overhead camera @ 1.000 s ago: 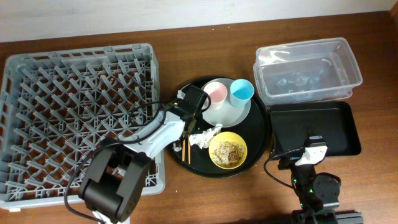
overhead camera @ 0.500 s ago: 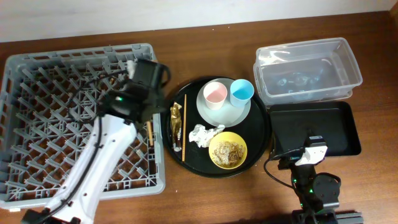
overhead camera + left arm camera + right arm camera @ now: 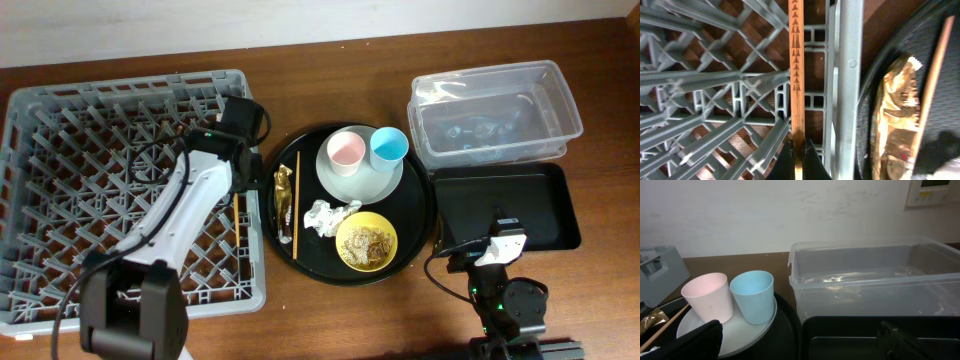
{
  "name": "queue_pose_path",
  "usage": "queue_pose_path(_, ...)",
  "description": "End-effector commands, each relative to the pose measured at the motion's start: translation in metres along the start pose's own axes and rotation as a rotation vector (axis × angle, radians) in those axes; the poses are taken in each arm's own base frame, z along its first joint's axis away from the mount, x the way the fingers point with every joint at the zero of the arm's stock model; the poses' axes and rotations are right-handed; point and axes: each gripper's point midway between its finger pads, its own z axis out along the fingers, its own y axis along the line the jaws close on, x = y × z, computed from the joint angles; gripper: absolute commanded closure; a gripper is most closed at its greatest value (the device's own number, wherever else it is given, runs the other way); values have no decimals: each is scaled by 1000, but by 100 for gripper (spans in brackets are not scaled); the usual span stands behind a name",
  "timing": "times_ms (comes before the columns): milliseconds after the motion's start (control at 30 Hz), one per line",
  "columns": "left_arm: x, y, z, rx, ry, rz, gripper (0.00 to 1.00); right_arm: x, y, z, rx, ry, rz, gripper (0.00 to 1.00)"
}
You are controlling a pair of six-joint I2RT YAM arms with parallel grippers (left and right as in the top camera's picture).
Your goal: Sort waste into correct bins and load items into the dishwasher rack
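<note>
Over the brown table (image 3: 300, 320), the left arm (image 3: 190, 200) stretches across the rack (image 3: 120, 85), fingers (image 3: 785, 162) pinching a chopstick (image 3: 797, 65); right fingers (image 3: 695, 340) spread.

I read no words or numbers in any view. The chopstick (image 3: 796, 70), centre of the left wrist frame, bears only dark triangles; the wall panel (image 3: 935, 191), upper right of the right wrist frame, is blurred.

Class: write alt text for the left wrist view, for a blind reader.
Jaws pinch a patterned wooden chopstick over the grey dishwasher rack, beside its rim. To the right lie a gold foil wrapper and second chopstick.
</note>
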Motion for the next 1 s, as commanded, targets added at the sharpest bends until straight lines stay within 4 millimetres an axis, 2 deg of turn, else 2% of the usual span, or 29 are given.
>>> queue_pose_path(0,6,-5,19,-1,41,22,100,2,2,0,-11,2,3,1)
queue_pose_path(67,5,-7,29,-2,45,22,100,2,2,0,-11,2,4,1)
queue_pose_path(200,3,-7,30,-2,39,19,99,2,2,0,-11,2,3,1)
queue_pose_path(333,2,-7,30,-2,37,18,86,2,2,0,-11,2,3,1)
queue_pose_path(367,0,-6,28,-7,30,18,77,2,2,0,-11,2,3,1)
queue_pose_path(433,-8,-6,18,-1,11,13,63,2,2,0,-11,2,3,1)
queue_pose_path(567,-38,-5,-37,34,-85,-6,58,2,2,0,-11,2,3,1)
queue_pose_path(600,-40,-9,-48,55,-105,-5,58,2,2,0,-11,2,4,1)
queue_pose_path(667,-35,-32,-64,143,-115,27,55,2,2,0,-11,2,3,1)
queue_pose_path(800,-22,-65,-74,188,-109,88,53,2,2,0,-11,2,3,1)
queue_pose_path(967,-12,-93,-80,216,-112,99,54,2,2,0,-11,2,4,1)
